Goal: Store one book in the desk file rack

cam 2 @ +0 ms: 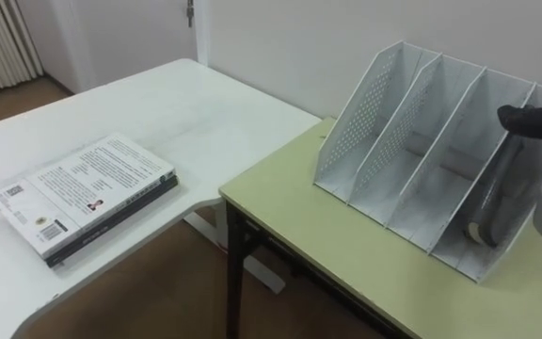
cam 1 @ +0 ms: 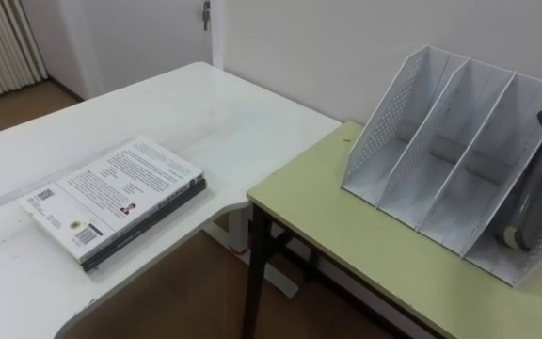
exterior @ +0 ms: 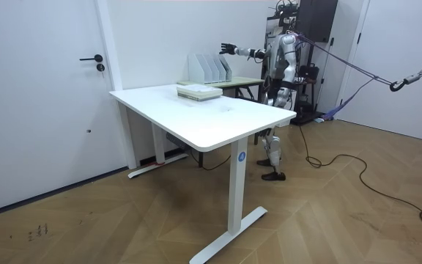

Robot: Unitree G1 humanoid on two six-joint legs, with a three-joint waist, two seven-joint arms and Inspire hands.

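Observation:
A white-covered book (cam 1: 111, 196) lies flat on top of a darker one near the front edge of the white desk (cam 1: 205, 113). The white perforated file rack (cam 1: 459, 160) with four slots stands on the green table (cam 1: 346, 235), to the right of the books. My right forearm (cam 2: 508, 188) comes in at the right edge, in front of the rack's rightmost slot. In the room view my right hand (exterior: 228, 49) is held out above the rack (exterior: 209, 68), fingers spread, holding nothing. My left hand (exterior: 297, 82) hangs by my body, too small to read.
A gap with wooden floor (cam 1: 186, 292) separates the desk's curved edge from the green table's dark leg (cam 1: 257, 273). A white wall runs right behind the rack. In the room view I stand beside the green table, at the desk's far corner.

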